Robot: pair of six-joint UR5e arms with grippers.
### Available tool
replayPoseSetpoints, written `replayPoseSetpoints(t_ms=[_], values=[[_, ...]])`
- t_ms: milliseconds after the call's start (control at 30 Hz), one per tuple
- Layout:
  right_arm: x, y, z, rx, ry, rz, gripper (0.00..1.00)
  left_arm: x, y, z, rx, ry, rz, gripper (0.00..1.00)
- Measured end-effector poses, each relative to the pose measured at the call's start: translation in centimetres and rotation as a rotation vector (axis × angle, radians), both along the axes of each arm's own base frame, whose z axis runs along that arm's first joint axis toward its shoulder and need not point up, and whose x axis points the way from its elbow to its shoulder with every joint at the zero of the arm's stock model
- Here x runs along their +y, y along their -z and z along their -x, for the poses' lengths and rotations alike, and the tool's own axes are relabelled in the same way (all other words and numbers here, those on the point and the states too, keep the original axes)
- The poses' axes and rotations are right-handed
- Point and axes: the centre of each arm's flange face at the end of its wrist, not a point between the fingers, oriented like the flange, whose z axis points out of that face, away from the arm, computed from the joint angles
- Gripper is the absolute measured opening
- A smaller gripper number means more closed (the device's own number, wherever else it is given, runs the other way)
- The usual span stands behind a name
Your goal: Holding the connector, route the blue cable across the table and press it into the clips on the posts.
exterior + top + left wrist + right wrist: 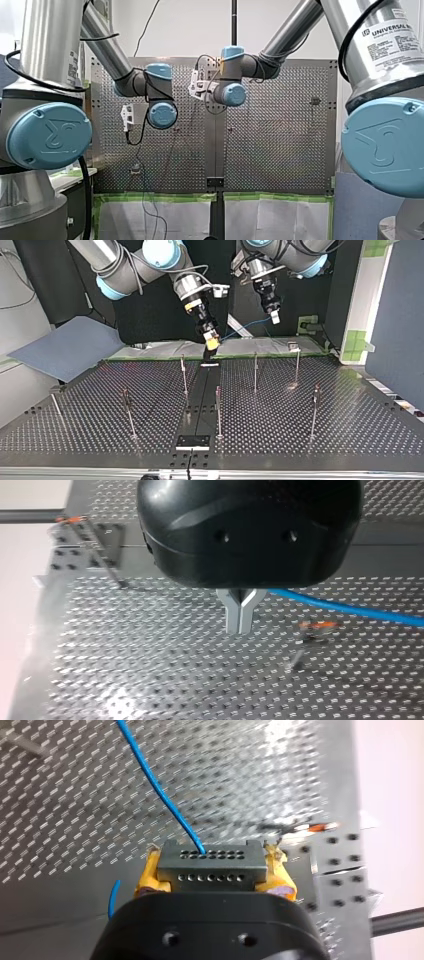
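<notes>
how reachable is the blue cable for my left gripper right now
Likely yes: the blue cable runs into my left gripper's closed fingers, so the gripper already has it and needn't open first.

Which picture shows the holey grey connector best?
Right wrist view: the grey rectangular connector with holes sits close up between yellow pads. In the top view it's tiny; the front view hides it; the left wrist view shows only blue cable.

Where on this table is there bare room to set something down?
Top view: the table is bare between the near middle post and the near right post. Crowded at the far edge: my right gripper holding the connector, my left gripper, blue cable.
</notes>
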Motion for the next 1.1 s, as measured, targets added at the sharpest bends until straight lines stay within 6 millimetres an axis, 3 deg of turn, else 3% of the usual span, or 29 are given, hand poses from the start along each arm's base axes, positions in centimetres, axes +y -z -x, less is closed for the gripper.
replayPoseSetpoints(t_ms=[167,533,767,1100], values=[[0.1,-1.7,-0.1,-0.006,-0.020,-0.011,0.00,-0.1,-2.8,-0.6,-0.042,-0.012,0.027,0.00],[-0.2,-0.9,-1.2,0.030,-0.050,-0.057,0.00,1.0,-7.9,-0.9,-0.104,-0.049,0.070,0.00],[-1.1,-2.3,-2.0,0.003,-0.063,-0.064,0.00,2.4,-9.6,-1.5,-0.116,-0.088,0.070,0.00],[-1.4,-2.4,-4.2,0.042,-0.111,-0.089,0.00,4.1,-11.4,-4.1,-0.140,-0.094,0.065,0.00]])
